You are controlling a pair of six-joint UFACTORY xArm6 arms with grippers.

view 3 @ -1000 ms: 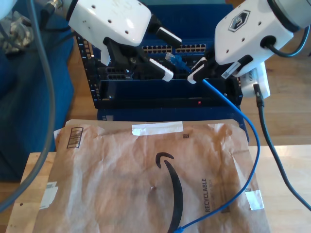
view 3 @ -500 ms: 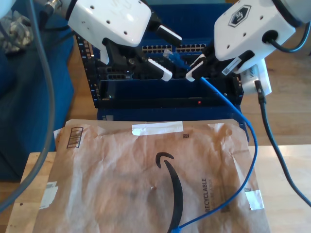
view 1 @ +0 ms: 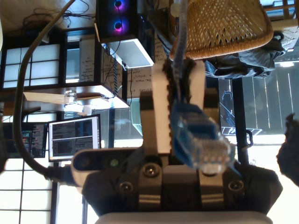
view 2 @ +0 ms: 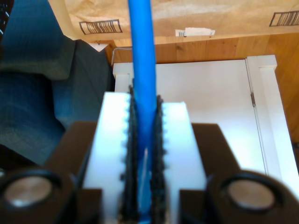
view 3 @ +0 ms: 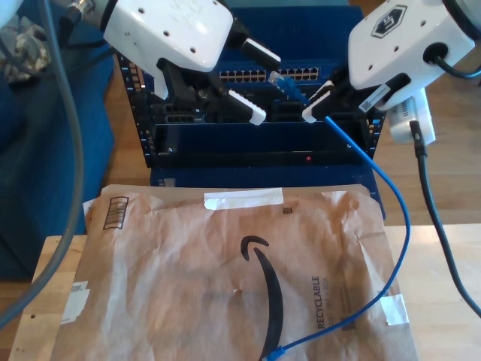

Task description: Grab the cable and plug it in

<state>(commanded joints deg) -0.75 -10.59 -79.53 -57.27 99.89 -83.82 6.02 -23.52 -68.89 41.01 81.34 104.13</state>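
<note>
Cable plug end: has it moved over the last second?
Yes. In the exterior view the cable's plug has shifted toward the view's right and upward, and it now overlaps the row of ports on the blue rack.

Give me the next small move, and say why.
Probably bring my open left gripper to the plug and close it on the plug. My second gripper is clamped on the cable. In the exterior view, the plug hangs in front of the port row and apparently isn't seated yet.
</note>
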